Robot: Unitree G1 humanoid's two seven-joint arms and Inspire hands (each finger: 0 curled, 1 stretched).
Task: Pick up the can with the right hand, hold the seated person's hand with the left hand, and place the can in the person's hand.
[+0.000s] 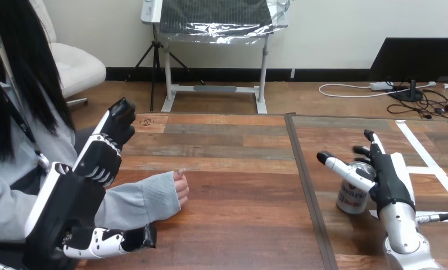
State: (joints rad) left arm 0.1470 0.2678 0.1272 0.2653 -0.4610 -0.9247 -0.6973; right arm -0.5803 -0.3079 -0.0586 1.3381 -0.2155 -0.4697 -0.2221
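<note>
The can (352, 196) stands upright on the right part of the wooden table (238, 225). It is just right of the dark seam (306, 185) that runs across the tabletop, and it is near strips of white tape (421, 152) stuck to the surface.

My right hand (391, 183) is right beside the can, on its right side, with the palm turned toward it. My thumb (338, 166) reaches out to the left across the can's top edge. My fingers (373, 140) stretch up and away past the can's far side, nearly straight. The can sits in the gap between thumb and palm, but nothing is curled round it, so this hand is spread wide and not gripping. I cannot tell whether the thumb is touching the rim.

Well apart from the can, on the left part of the table, the person's hand (180, 188) rests as a loose fist at the end of a grey sleeve (148, 201), knuckles pointing toward the middle of the table.

My left hand (98, 160) is raised beside that forearm on its left side, with the fingers straight and pointing up and away, holding nothing. Its thumb lies low along the near side of the sleeve; I cannot tell if it touches the sleeve.
</note>
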